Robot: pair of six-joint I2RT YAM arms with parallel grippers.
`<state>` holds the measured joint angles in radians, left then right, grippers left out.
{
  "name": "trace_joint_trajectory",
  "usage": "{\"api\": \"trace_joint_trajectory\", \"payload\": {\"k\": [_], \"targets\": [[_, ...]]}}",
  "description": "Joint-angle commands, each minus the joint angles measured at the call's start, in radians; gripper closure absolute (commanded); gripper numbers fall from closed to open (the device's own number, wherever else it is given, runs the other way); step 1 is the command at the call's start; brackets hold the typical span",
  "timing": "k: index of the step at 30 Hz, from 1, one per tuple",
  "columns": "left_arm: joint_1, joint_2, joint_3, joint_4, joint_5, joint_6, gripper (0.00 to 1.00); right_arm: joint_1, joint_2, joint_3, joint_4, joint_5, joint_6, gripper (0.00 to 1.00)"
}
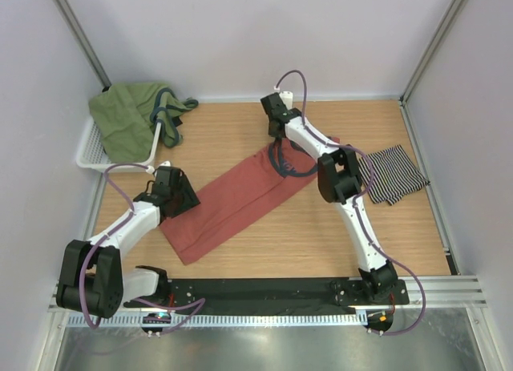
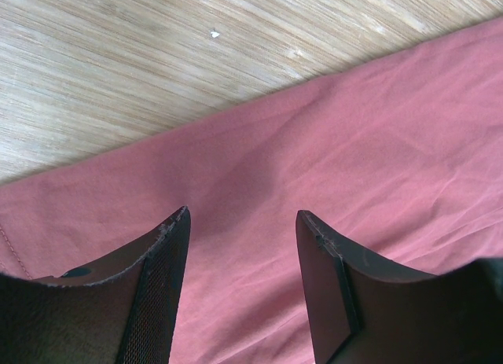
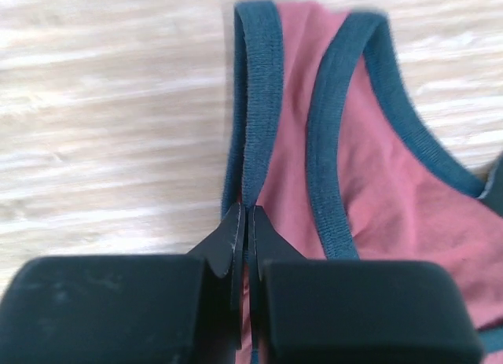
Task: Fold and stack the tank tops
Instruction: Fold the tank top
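- A wooden tabletop (image 1: pixel 321 243) with fine pale straight grain, walled on 3 sides by plain white panels.
- The red tank top (image 1: pixel 232 203) lies flat across the middle of the tabletop as a long, narrow slanted strip. Its hem end is near the left arm and its neck end near the right arm.
- The cloth is smooth, matte salmon-red with soft, shallow creases. The teal trim (image 3: pixel 255 104) is a thick ribbed band along the neck and armholes.
- The striped tank top (image 1: pixel 393 175) is a small folded, roughly square bundle of thin black-and-white stripes. It sits at the right edge of the tabletop, apart from the red one.
- A white wire basket (image 1: pixel 96 151) stands in the far left corner. A crumpled green cloth (image 1: pixel 128 114) with dark straps is heaped in it and spills over the rim.
- The left fingers (image 2: pixel 177 230) are 2 dark curved blades with textured inner pads. They stand about half open above the red cloth near its lower edge, with nothing between them.
- The right fingers (image 3: pixel 228 246) are pressed together, pinching the edge of a teal-trimmed strap of the red tank top.
- Only the top view shows both tops and the basket. In it the right fingers (image 1: pixel 275 131) are too small to read.
- Only the right wrist view shows the pinch and the ribbed knit.
- Only the left wrist view shows the gap between the left fingers (image 1: pixel 183 196).
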<state>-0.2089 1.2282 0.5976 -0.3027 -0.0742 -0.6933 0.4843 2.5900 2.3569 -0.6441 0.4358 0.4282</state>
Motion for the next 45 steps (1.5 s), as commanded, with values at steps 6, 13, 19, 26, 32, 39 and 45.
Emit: {"api": "trace_joint_trajectory", "payload": {"k": [6,13,19,26,32,39,45], "targets": [[-0.007,-0.013,-0.001,0.043,-0.004,0.023,0.43,-0.078,-0.259,-0.316,0.309,-0.239,0.076,0.99],[-0.014,0.002,0.005,0.042,-0.010,0.023,0.42,-0.191,-0.413,-0.639,0.615,-0.480,0.164,0.99],[-0.015,0.108,0.059,0.001,-0.018,0.015,0.42,-0.253,-0.461,-0.792,0.722,-0.552,0.227,0.94],[-0.024,0.122,0.068,-0.018,-0.033,0.011,0.43,-0.274,-0.525,-0.896,0.696,-0.461,0.225,0.77],[-0.041,0.128,0.077,-0.026,-0.052,0.008,0.44,-0.273,-0.582,-0.923,0.621,-0.358,0.184,0.57],[-0.063,0.123,0.080,-0.032,-0.084,0.005,0.44,-0.259,-0.567,-0.786,0.474,-0.263,0.115,0.57],[-0.072,0.122,0.082,-0.035,-0.093,0.006,0.44,-0.233,-0.510,-0.677,0.460,-0.275,0.055,0.57]]}}
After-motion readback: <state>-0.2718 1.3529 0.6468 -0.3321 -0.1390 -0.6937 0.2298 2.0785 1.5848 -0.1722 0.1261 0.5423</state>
